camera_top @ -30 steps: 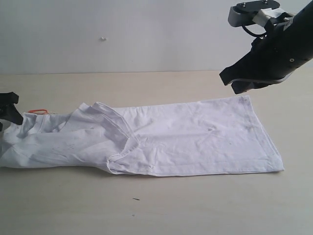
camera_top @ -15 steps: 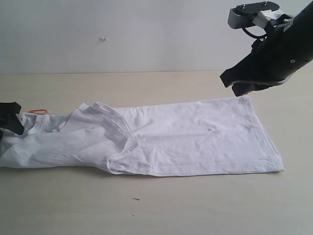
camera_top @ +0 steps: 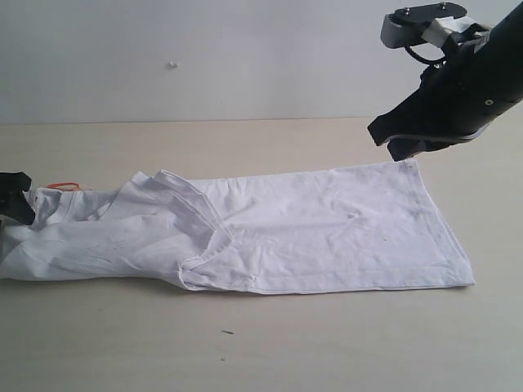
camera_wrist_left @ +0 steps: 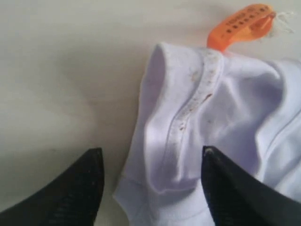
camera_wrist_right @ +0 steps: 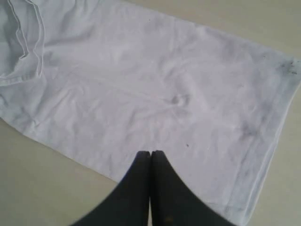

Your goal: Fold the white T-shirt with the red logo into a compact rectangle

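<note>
The white T-shirt (camera_top: 310, 229) lies flat and wrinkled across the table, folded lengthwise into a long strip with its hem to the right. Its red logo is hidden. At the strip's left end, my left gripper (camera_top: 12, 196) is open. In the left wrist view its jaws stand wide on either side of the ribbed collar fold (camera_wrist_left: 188, 117), just short of the orange neck tag (camera_wrist_left: 240, 23). My right gripper (camera_top: 391, 139) hangs shut above the hem's far corner. In the right wrist view its fingers (camera_wrist_right: 151, 153) are pressed together over the shirt (camera_wrist_right: 141, 84), holding nothing.
The beige table (camera_top: 245, 351) runs bare in front of the shirt and behind it to a pale wall (camera_top: 245, 57). A small dark speck (camera_top: 226, 332) lies on the table near the front.
My left gripper has sunk a little lower at the collar end. The right arm has shifted only slightly, and the shirt has not moved.
</note>
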